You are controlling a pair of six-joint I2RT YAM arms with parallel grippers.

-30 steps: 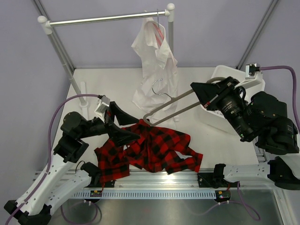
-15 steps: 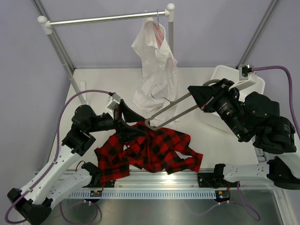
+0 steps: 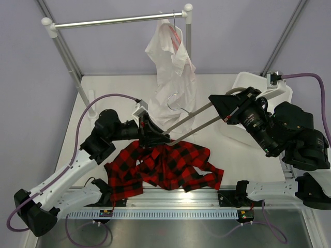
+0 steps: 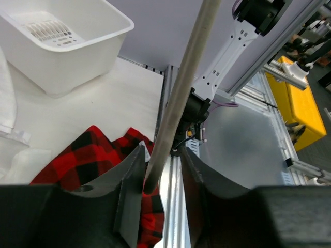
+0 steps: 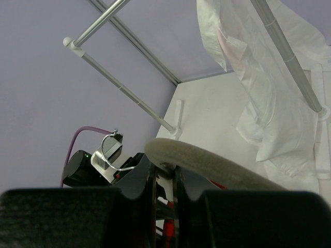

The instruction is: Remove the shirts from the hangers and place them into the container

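The right gripper (image 5: 163, 173) pinches the slim, bare grey hanger (image 5: 207, 165). Only the left wrist view shows the left gripper (image 4: 161, 152) loosely straddling its arm, with a gap on one side.

Checked white surface (image 3: 243, 160): matt, pale. Found plaid shirt (image 3: 170, 165) lying crumpled on it at the near edge, reaching the aluminium rail (image 3: 181, 199) there. Noted white basket (image 4: 72, 67) sitting at the far right (slotted bottom showing), well apart from the shirt. Noted white rack foot (image 3: 92, 101) at far left.
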